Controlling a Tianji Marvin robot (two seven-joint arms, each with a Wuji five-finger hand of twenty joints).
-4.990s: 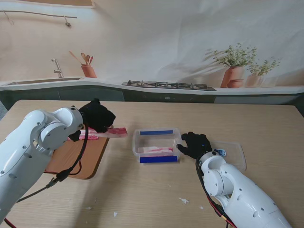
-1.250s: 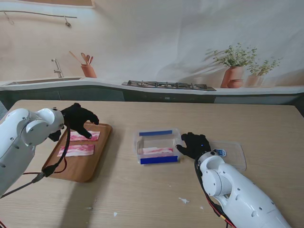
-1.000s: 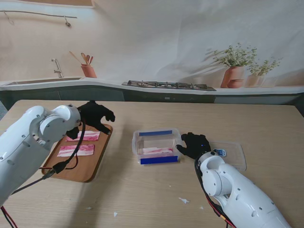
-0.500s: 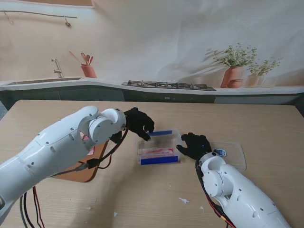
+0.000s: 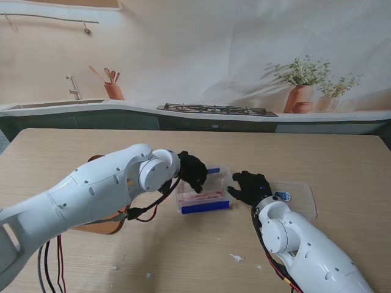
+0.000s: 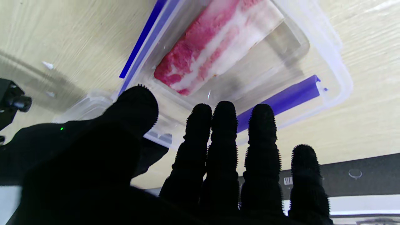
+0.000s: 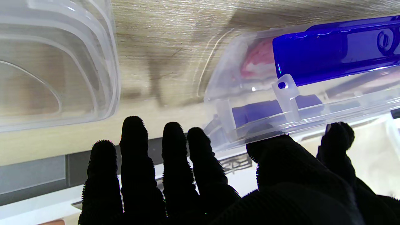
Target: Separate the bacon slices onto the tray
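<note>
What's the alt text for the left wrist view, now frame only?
The left hand, black-gloved with fingers spread and holding nothing, hovers over an open clear container with blue latches. A slab of pink-and-white bacon lies inside the container, which sits on a light wood table.

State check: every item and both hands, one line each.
Container: open, lid off, bacon inside.
Bacon: lying flat in the container, untouched.
Lid: flat on the table, right of the container.
Tray: mostly hidden by the left arm; contents not visible.
Left hand: open, empty, over the container.
Right hand: open, at the container's right wall.
</note>
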